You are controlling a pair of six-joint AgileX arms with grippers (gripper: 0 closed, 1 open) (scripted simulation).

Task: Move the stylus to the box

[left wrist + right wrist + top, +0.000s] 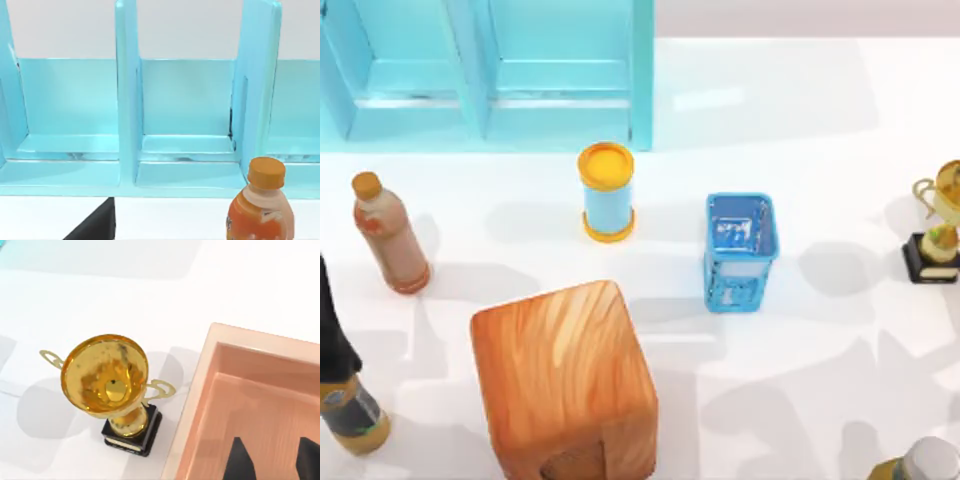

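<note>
The stylus is out of view. In the right wrist view the box (202, 405) is an open, peach-coloured tray with low walls, standing beside a gold trophy (107, 377). My right gripper (274, 462) hangs over the box's inside, open, its two dark fingers (240, 460) apart with bare box floor between them. A blue mesh holder (740, 250) stands near the middle of the table in the top view. A dark part of my left gripper (95, 227) shows in the left wrist view, facing a cyan shelf (125, 100).
A large wooden block (565, 380) sits at the front centre. A yellow-lidded can (607, 192), an orange bottle (390, 235) and a dark bottle (345, 390) stand to the left. The cyan shelf (490, 70) runs along the back, and the trophy (938, 225) is at the right edge.
</note>
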